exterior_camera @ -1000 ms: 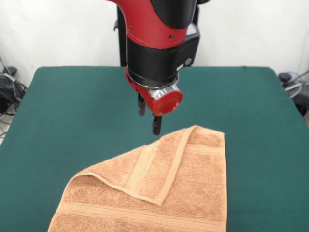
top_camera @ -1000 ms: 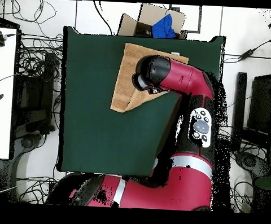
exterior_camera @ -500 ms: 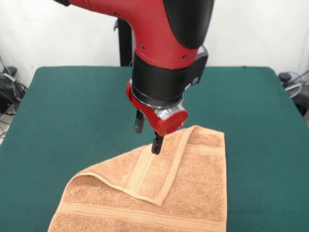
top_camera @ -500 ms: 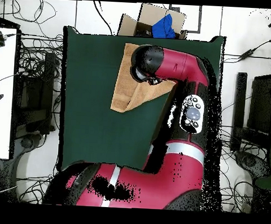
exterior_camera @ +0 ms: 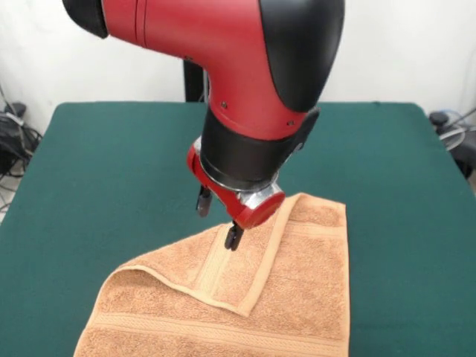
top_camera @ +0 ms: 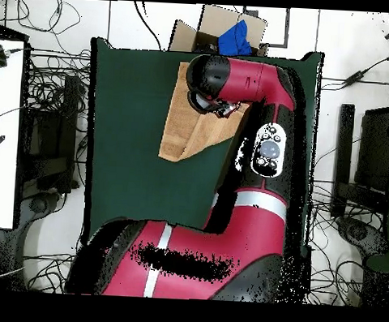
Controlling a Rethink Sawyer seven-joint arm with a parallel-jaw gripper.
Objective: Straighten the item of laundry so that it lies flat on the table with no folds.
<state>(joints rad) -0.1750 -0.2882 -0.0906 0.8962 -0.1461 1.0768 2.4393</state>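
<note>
Gripper [exterior_camera: 216, 219] jaws spread over folded flap of soft, limp orange-tan terry-cloth towel [exterior_camera: 297, 290]; flap corner not pinched.

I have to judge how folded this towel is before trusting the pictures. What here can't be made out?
- Front view: the towel's near edge is cut off by the bottom of the picture.
- Overhead view: the arm covers much of the towel.
- Front view: whether the gripper touches the folded-over flap is unclear.

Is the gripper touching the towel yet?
Cannot tell. In the front view one open gripper fingertip overlaps the towel fold's edge, but no contact or gap shows plainly.
</note>
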